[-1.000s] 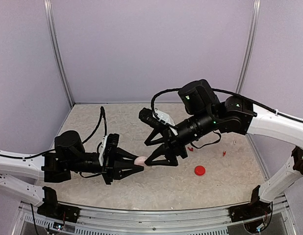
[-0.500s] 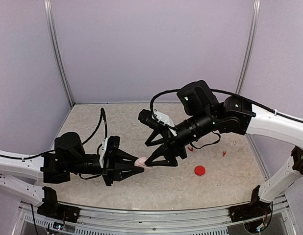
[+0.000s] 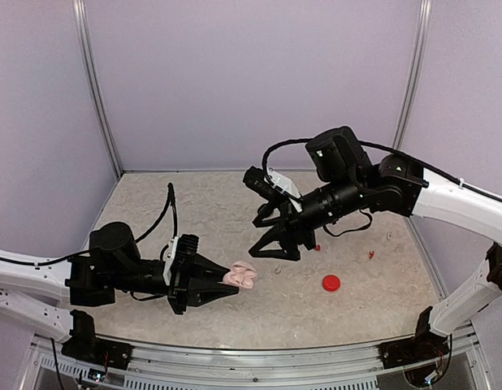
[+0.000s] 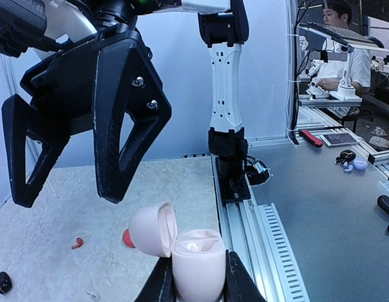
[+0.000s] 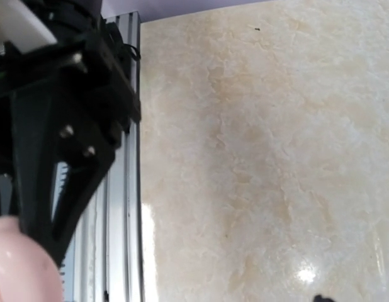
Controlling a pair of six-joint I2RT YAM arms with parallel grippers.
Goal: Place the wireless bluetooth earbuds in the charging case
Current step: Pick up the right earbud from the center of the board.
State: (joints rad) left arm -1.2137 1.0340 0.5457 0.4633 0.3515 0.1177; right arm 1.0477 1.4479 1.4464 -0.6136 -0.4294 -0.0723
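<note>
Seen from the top, the case [image 3: 243, 278] sat between the fingers of the left gripper [image 3: 228, 282], above the table [image 3: 194, 203]. The right gripper [image 3: 271, 254] hung at 1 o'clock of the case, apart from it, fingers spread. A round item [image 3: 331, 283] lay on the table at 3 o'clock of the case. An earbud [image 3: 371, 255] lay at 1 o'clock of that item.

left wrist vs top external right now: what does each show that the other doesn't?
Left wrist only: the inside of the open pink case up close, no earbud visible in it; a person beyond the table. Top external only: the left arm and right arm whole, and the walls behind. Both: left gripper shut on the pink case, right gripper open and clear of it, a red case and a red earbud on the table.
</note>
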